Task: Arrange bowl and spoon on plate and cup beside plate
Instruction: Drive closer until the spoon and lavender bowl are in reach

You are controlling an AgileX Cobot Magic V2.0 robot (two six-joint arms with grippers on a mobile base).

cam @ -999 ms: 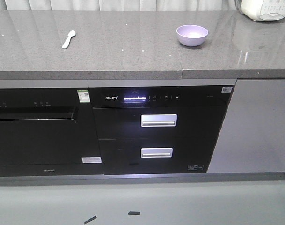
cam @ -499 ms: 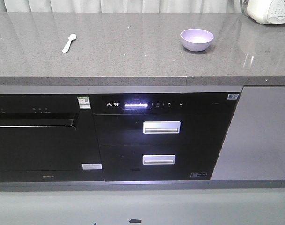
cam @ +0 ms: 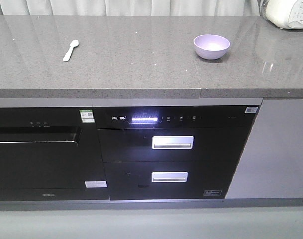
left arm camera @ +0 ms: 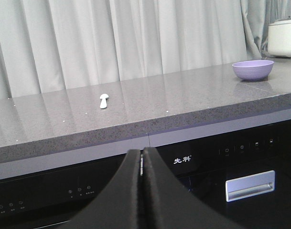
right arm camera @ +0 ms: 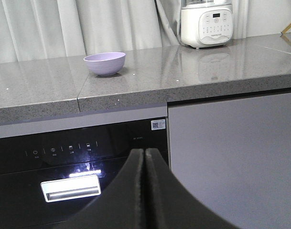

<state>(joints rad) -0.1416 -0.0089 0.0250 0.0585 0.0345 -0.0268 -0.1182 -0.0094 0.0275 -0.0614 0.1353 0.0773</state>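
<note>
Both arms are held low in front of the bench (cam: 141,59), their wrist views looking level across its front edge. The left gripper (left arm camera: 142,157) has its jaws pressed together with nothing between them, and it faces the black panel under the edge. The right gripper (right arm camera: 145,156) is likewise closed on nothing, facing the spot where the black panel meets a grey door (right arm camera: 231,157).

The spoon (cam: 70,50) is pale and short. It lies flat on the left part of the bench, head toward the back edge and handle angled toward the front left. The bowl (cam: 211,47) is lavender and glossy. It stands upright on the right part, mouth up, just right of a seam in the top.

Bare bench lies between spoon and bowl, which are well apart, and both sit back from the front edge. A white appliance (cam: 288,12) stands at the back right corner, apart from the bowl.
</note>
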